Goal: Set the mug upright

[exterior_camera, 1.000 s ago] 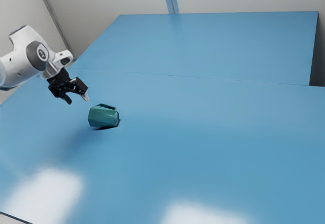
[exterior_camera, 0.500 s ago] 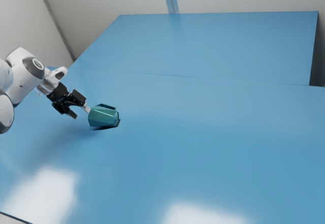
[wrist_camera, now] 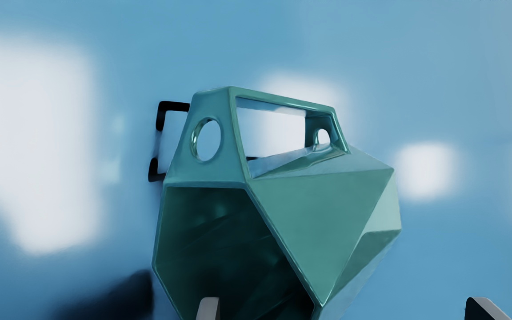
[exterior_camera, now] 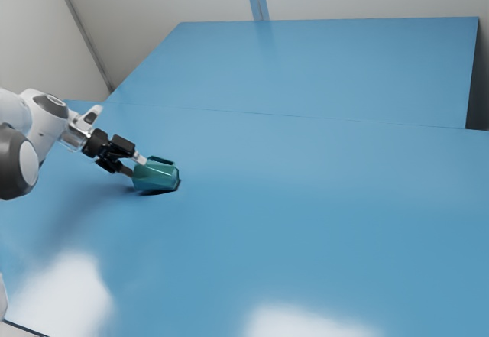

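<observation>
One mug (exterior_camera: pixel 157 175) lies on its side on the blue table (exterior_camera: pixel 306 238), close to my claw (exterior_camera: pixel 136 166), with its mouth (wrist_camera: pixel 211 235) turned toward me and the exterior view's left, and its handle (wrist_camera: pixel 282 99) up along one side. My fingers (wrist_camera: pixel 210 310) stand wide apart, with nothing clamped between them: one shows across the mouth, the other well off past the mug's outer wall. Whether the nearer one reaches inside or touches the rim, I cannot tell. As for the job, I am at the mug, but it is not upright, so the part that counts is still left. I judge that I need a firm hold on the wall, then a turn that brings the mouth to the top, then a gentle set-down and release
</observation>
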`<action>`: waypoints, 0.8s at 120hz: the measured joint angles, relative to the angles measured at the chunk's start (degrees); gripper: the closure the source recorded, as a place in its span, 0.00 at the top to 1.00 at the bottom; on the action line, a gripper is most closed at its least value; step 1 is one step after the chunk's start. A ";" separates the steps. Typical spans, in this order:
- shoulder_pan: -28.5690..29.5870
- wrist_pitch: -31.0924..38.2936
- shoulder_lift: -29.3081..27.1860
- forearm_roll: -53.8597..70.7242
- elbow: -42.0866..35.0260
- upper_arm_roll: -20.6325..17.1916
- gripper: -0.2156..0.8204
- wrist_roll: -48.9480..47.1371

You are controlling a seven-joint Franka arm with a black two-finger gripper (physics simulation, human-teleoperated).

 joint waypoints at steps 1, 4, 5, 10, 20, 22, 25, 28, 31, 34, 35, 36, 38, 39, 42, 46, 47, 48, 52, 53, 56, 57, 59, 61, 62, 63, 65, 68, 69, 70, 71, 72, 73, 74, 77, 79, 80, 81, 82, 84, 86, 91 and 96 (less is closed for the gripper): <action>0.25 -0.09 0.19 -0.14 0.23 -0.27 0.79 0.17; 0.93 -0.33 0.71 -0.51 0.82 -1.03 0.79 0.66; 1.20 -0.40 0.90 -0.62 1.04 -1.36 0.79 0.82; 2.49 -0.78 1.59 -1.13 1.79 -2.64 0.79 1.62; 4.63 -1.61 2.65 -1.93 2.53 -4.44 0.79 3.08; 5.11 -1.74 2.82 -2.03 2.73 -4.91 0.79 3.35; 5.62 -1.92 3.17 -2.16 2.93 -5.46 0.79 3.73; 5.95 -2.07 3.48 -2.28 3.06 -5.86 0.78 4.09; 6.16 -2.21 3.68 -2.37 3.14 -6.09 0.75 4.43; 6.29 -2.33 3.80 -2.44 3.19 -6.23 0.73 4.75; 6.33 -2.37 3.83 -2.46 3.20 -6.27 0.72 4.86; 6.35 -2.41 3.86 -2.49 3.21 -6.30 0.70 4.96; 6.40 -2.47 3.90 -2.53 3.21 -6.35 0.68 5.16; 6.42 -2.51 3.92 -2.56 3.21 -6.37 0.67 5.25; 6.45 -2.60 3.95 -2.61 3.20 -6.41 0.63 5.54; 6.48 -2.69 3.98 -2.67 3.16 -6.44 0.57 5.89; 6.49 -2.71 3.98 -2.68 3.16 -6.45 0.55 5.98; 6.49 -2.73 3.99 -2.69 3.15 -6.45 0.54 6.06; 6.51 -2.80 4.00 -2.73 3.13 -6.46 0.47 6.39; 6.51 -2.81 4.00 -2.74 3.12 -6.47 0.45 6.47; 6.54 -2.87 3.97 -2.74 3.12 -6.47 0.40 6.70; 6.58 -2.89 3.97 -2.75 3.13 -6.47 0.38 6.77; 6.67 -2.92 3.95 -2.75 3.14 -6.48 0.35 6.92; 6.75 -2.96 3.92 -2.76 3.16 -6.48 0.32 7.06; 6.78 -2.98 3.91 -2.77 3.16 -6.48 0.31 7.13; 6.81 -3.01 3.90 -2.78 3.17 -6.48 0.29 7.20; 6.86 -3.07 3.86 -2.87 3.18 -6.48 0.27 7.33; 6.91 -3.14 3.81 -3.02 3.18 -6.48 0.24 7.52; 6.92 -3.17 3.79 -3.06 3.19 -6.49 0.23 7.59; 6.92 -3.19 3.77 -3.11 3.19 -6.49 0.22 7.65; 6.93 -3.22 3.75 -3.15 3.19 -6.49 0.21 7.71; 6.93 -3.25 3.74 -3.20 3.19 -6.50 0.20 7.77; 6.94 -3.28 3.71 -3.28 3.19 -6.50 0.20 7.83; 6.94 -3.32 3.69 -3.34 3.19 -6.49 0.19 7.89; 6.95 -3.44 3.63 -3.56 3.19 -6.52 0.18 8.05; 6.95 -3.52 3.59 -3.72 3.19 -6.54 0.17 8.16; 6.95 -3.56 3.58 -3.81 3.19 -6.54 0.16 8.22; 6.94 -3.60 3.55 -3.90 3.19 -6.55 0.16 8.27; 6.93 -3.64 3.53 -3.99 3.19 -6.55 0.15 8.32; 6.91 -3.72 3.49 -4.17 3.19 -6.56 0.14 8.42; 6.85 -3.82 3.46 -4.34 3.19 -6.57 0.13 8.52; 6.65 -4.05 3.38 -4.89 3.19 -6.62 0.12 8.75; 6.42 -4.30 3.33 -5.47 3.20 -6.72 0.09 8.97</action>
